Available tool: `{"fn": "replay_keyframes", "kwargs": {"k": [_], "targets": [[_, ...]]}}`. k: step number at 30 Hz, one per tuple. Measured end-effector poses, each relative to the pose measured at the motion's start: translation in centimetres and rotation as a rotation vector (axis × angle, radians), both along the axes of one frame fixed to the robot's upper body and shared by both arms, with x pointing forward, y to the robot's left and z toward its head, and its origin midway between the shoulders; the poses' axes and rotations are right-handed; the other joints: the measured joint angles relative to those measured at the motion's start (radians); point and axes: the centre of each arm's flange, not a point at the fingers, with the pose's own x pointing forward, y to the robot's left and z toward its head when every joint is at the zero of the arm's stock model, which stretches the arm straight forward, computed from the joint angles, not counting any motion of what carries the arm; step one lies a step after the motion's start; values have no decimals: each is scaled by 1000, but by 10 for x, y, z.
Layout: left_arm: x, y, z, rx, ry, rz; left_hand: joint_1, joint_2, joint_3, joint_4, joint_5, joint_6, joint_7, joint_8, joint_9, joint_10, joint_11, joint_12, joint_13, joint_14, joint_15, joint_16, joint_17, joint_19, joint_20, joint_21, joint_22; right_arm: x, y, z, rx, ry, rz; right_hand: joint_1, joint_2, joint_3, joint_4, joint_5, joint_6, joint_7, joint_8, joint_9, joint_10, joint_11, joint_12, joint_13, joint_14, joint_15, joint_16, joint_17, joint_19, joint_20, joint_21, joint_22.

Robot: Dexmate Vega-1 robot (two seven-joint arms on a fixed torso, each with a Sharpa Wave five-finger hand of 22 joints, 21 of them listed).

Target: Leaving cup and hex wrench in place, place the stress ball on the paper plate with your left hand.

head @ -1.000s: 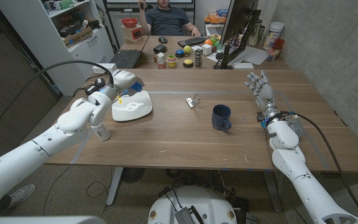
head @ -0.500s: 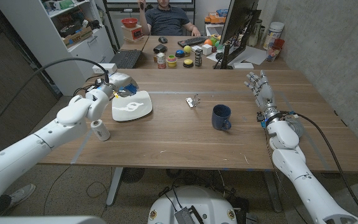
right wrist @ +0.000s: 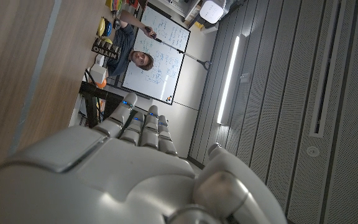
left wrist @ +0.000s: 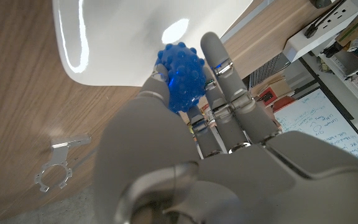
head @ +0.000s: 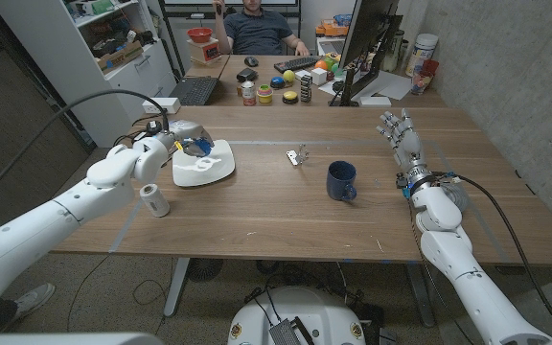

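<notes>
A small white cylinder (head: 154, 199) stands closest to the table's (head: 257, 216) near edge, on the left side, just beside the left forearm. Farther in, near the middle, a dark blue cup (head: 341, 179) stands upright, and a little beyond it the hex wrench (head: 298, 155) lies on the wood; both are well apart from the plate and from either hand. On the right side the right hand (head: 402, 137) stands upright over the table with its fingers straight and slightly apart, holding nothing. Beyond the table's far edge sit a laptop (head: 194, 90), a row of small coloured things, a monitor (head: 360, 43) and a seated person (head: 255, 29).

On the left, the white paper plate (head: 206, 170) lies flat on the wood. The left hand (head: 182, 139) is at the plate's far left rim. The left wrist view shows its fingers (left wrist: 219, 74) and thumb closed around the blue knobbly stress ball (left wrist: 180, 76), which is gripped in the hand right at the plate's edge, partly over the white surface. Whether the ball touches the plate cannot be told.
</notes>
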Motion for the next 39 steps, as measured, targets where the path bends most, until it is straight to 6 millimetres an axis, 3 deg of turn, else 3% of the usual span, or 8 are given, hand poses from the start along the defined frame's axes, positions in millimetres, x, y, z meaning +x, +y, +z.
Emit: {"fn": "replay_keyframes", "kwargs": {"k": [32,38,39], "targets": [[16,8,-31,70,91,42,6,-6,15,-15,0,5,-5,-16,2,-9,-9,-15,-1,0,0,-11,-1,-5,0,4,1,-10,1,-5,5,-4,-8,0,0,0,0,6,5,5,0,0,0,0,0,0,0,0,0,0,4,4,-11,0],[17,9,-33,80,99,40,13,-13,16,-15,0,-36,36,-36,12,-53,-16,-23,4,-23,-17,-19,1,-44,11,4,2,-11,2,-5,4,-4,-9,0,0,0,0,6,5,5,0,0,0,0,0,0,0,0,0,0,7,0,-15,0],[17,9,-34,83,103,39,11,-18,29,-1,0,-45,45,-38,14,-66,-14,-24,5,-38,-14,-19,3,-53,13,4,2,-11,2,-5,4,-4,-10,0,0,0,0,6,5,5,0,0,0,0,0,0,0,0,0,0,8,0,-15,0]]}}
